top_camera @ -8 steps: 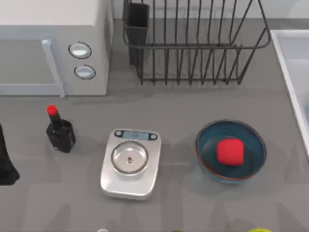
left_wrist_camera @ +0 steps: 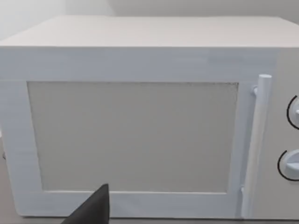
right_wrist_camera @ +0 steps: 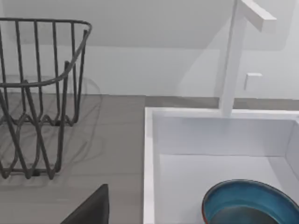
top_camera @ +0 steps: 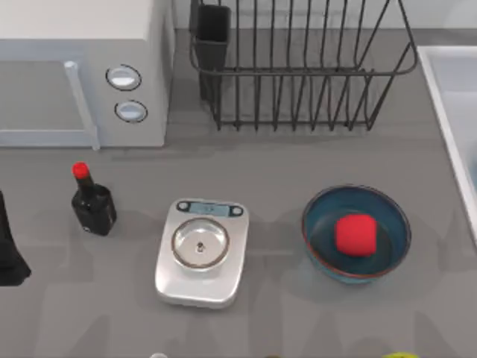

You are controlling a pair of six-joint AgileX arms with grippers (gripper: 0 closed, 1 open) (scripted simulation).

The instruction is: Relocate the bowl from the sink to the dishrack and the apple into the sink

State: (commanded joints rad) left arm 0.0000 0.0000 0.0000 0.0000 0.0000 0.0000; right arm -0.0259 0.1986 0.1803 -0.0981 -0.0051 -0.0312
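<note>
Claw state cannot be told on either side; the left arm (top_camera: 9,253) sits at the desk's left edge. Two bowls: one (right_wrist_camera: 250,203) in the sink (right_wrist_camera: 148,154), rigid and smooth, best pinched at its rim; another (top_camera: 356,233) on the desk holds the one light, blocky apple (top_camera: 355,234). One dishrack (top_camera: 298,71) stands empty.

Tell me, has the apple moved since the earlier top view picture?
No. The apple lies in the middle of the counter bowl, same place against the scale and the dishrack.
</note>
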